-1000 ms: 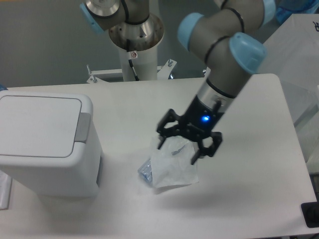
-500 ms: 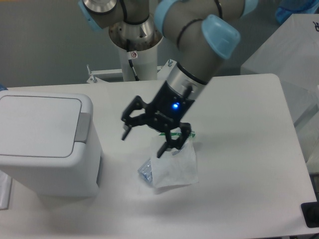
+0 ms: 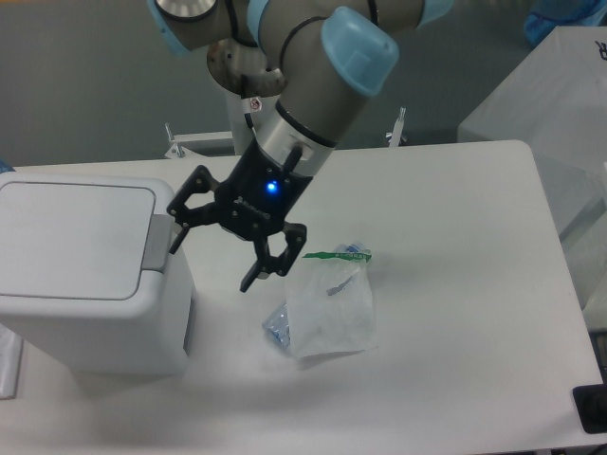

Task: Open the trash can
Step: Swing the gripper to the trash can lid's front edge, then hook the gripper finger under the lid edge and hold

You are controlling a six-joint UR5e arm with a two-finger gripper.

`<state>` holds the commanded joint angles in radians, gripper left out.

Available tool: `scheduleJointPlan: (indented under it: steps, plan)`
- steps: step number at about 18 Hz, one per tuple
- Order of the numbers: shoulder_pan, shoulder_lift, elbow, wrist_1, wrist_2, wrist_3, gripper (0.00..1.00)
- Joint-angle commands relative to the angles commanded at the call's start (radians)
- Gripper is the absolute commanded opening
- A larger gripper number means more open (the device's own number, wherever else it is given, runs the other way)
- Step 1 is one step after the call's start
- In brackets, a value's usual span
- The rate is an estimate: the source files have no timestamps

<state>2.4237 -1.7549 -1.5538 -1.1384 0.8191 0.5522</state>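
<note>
The white boxy trash can [image 3: 85, 313] stands at the table's left with its flat lid [image 3: 71, 237] down and the grey push tab [image 3: 157, 242] on its right edge. My gripper [image 3: 213, 258] is open and empty. It hangs in the air just right of the tab, fingers pointing down and left, one fingertip [image 3: 178, 239] close beside the tab. I cannot tell whether it touches.
A small clear plastic bag [image 3: 327, 308] with green-and-blue print lies on the white table [image 3: 455, 284] right of the gripper. The arm's base column [image 3: 256, 104] stands at the back. A grey box [image 3: 560, 104] sits at the right edge.
My open gripper has swung left from above the plastic bag to beside the trash can's grey tab. The bag stays on the table; the lid stays shut.
</note>
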Motion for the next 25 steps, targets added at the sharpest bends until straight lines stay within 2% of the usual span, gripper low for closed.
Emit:
scheduleJointPlan:
  steps: [5, 25]
  plan:
    - [-0.002, 0.017, -0.066, 0.075, 0.005, 0.002, 1.0]
    - [-0.003, 0.017, -0.083, 0.078, 0.006, 0.003, 1.0]
